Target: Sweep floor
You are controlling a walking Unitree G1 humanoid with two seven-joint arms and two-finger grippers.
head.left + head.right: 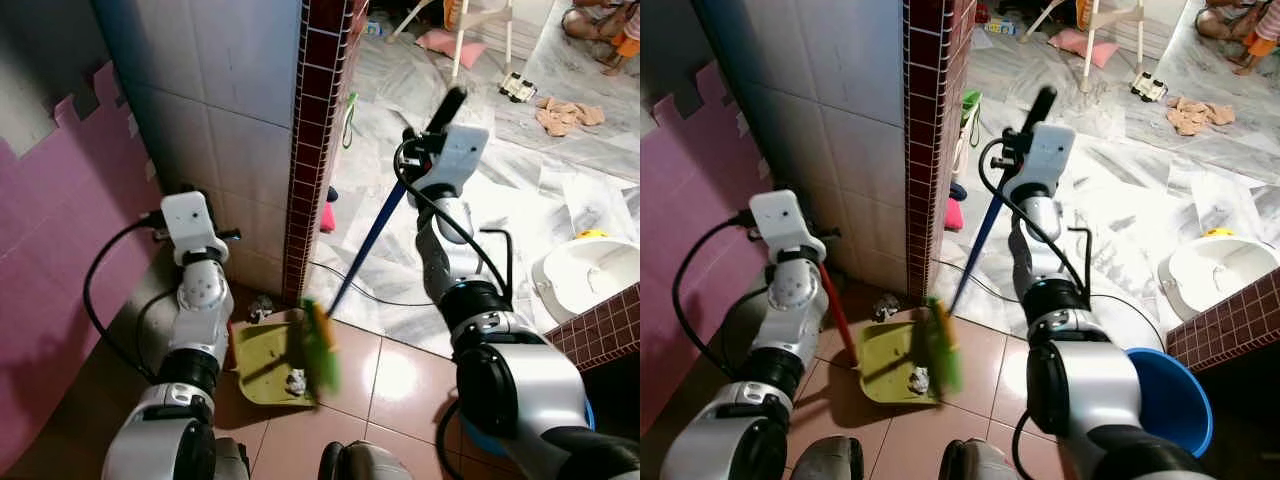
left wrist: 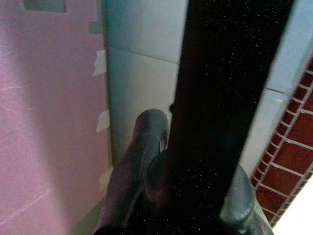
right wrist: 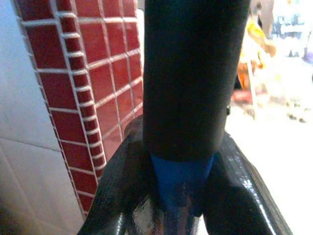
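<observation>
Broom (image 1: 365,245) slants down-left from the clamped right tool (image 1: 432,135) — bristles over the dustpan (image 1: 268,358), whose handle the left tool (image 1: 818,262) grips.

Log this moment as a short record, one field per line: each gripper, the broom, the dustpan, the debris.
right gripper: fingers closed around the broom handle, near its black top grip
left gripper: fingers clamped on the dustpan handle, a red pole
broom: blue shaft slanting down, green bristles at the dustpan's edge
dustpan: yellow-green, flat on the brown floor tiles by the red-tiled pillar
debris: crumpled scrap inside the dustpan; another scrap on the floor just beyond it
</observation>
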